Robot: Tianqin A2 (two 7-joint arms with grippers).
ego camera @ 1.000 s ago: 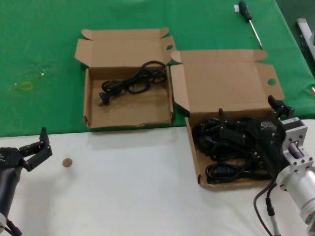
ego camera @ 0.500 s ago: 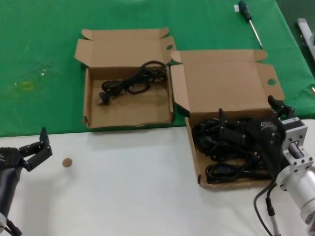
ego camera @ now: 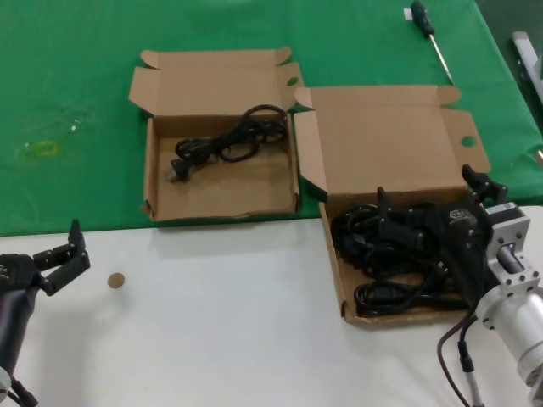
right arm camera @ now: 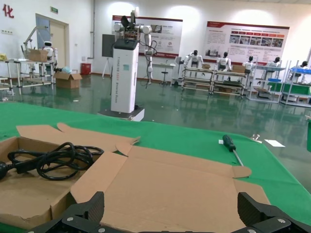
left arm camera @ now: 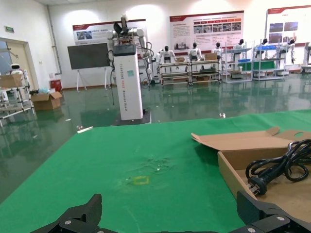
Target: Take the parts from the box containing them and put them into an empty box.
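Observation:
The larger box (ego camera: 386, 144), with its broad lid laid back, holds a tangle of several black cables (ego camera: 366, 246). My right gripper (ego camera: 431, 193) hangs open just over that tangle, gripping nothing; in the right wrist view the right gripper (right arm camera: 171, 209) faces the lid panel (right arm camera: 170, 182). To the left stands the smaller box (ego camera: 229, 191) with one black cable (ego camera: 225, 144) lying in it. My left gripper (ego camera: 64, 250) is parked open over the white table at the near left. In the left wrist view the left gripper (left arm camera: 170, 219) looks over green cloth towards that cable's plug (left arm camera: 260, 183).
A screwdriver (ego camera: 430, 38) lies on the green cloth at the far right. A small brown disc (ego camera: 115, 280) sits on the white table near the left gripper. A yellow mark (ego camera: 42, 148) shows on the cloth at the left.

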